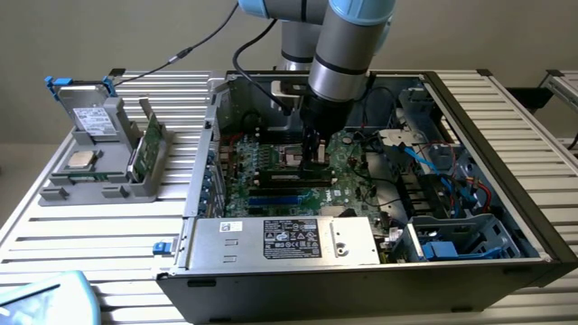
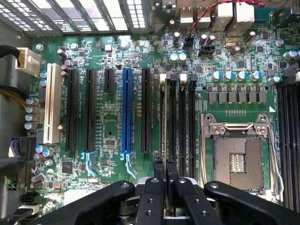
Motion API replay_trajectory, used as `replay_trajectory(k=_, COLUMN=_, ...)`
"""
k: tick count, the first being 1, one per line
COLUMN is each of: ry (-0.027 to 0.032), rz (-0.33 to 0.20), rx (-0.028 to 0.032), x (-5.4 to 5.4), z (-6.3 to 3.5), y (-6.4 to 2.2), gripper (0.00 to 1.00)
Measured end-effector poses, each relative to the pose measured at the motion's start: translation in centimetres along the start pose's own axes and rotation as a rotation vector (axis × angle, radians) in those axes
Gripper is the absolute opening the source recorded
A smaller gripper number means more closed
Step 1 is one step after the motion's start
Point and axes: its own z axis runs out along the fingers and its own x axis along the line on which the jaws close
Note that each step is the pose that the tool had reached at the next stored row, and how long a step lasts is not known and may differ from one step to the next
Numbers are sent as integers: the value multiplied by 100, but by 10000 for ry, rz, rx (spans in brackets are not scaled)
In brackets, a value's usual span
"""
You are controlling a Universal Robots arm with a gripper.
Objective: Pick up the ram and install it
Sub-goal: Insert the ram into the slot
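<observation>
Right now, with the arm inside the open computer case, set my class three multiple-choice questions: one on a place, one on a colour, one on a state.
1. Where is the pincer?
A. Over the grey tray outside the case.
B. Over the motherboard, at the memory slots.
C. Over the power supply's label.

2. What colour is the one long slot standing between black slots?
A. Red.
B. Yellow.
C. Blue.

3. What state is the processor socket in?
A. Empty.
B. Holding a chip.
C. Under a fan.

Answers: B, its fingertips sit over the slots beside the socket; C, it stands out bright blue in the wrist view; A, bare contacts show inside its metal frame.
</observation>
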Motion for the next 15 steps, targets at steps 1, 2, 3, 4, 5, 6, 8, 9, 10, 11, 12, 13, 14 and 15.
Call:
replay_trajectory(k=1, ry=3, rz=0, rx=0, x=-2, z=-1, y=0, gripper=13)
replay_trajectory(k=2, ry=7, rz=1, rx=-1, x=-5, z=-1, y=1, gripper=13)
replay_trajectory(k=3, ry=8, rz=2, rx=0, x=-7, z=-1, y=1, gripper=13)
replay_trajectory(k=4, ry=10, rz=3, rx=-1, x=-6, z=-1, y=1, gripper=13)
replay_trajectory(k=5, ry=13, rz=3, rx=-1, x=-6, z=-1, y=1, gripper=13)
replay_trajectory(k=6, ry=13, rz=3, rx=-1, x=-7, z=0, y=1, gripper=13)
replay_trajectory(k=8, ry=12, rz=3, rx=-2, x=-7, z=3, y=1, gripper=13)
replay_trajectory(k=9, ry=11, rz=3, rx=-1, x=-7, z=5, y=0, gripper=13)
replay_trajectory(k=10, ry=12, rz=2, rx=-2, x=-8, z=11, y=-1, gripper=13)
replay_trajectory(k=11, ry=12, rz=1, rx=-3, x=-8, z=14, y=-1, gripper=13)
replay_trajectory(k=12, ry=11, rz=1, rx=-2, x=-8, z=14, y=-1, gripper=13)
replay_trajectory(k=13, ry=11, rz=-1, rx=-3, x=-8, z=14, y=-2, gripper=13)
replay_trajectory(k=14, ry=10, rz=-3, rx=-3, x=-8, z=14, y=-4, gripper=13)
replay_trajectory(k=15, ry=9, rz=-5, rx=-5, x=-6, z=14, y=-7, gripper=13)
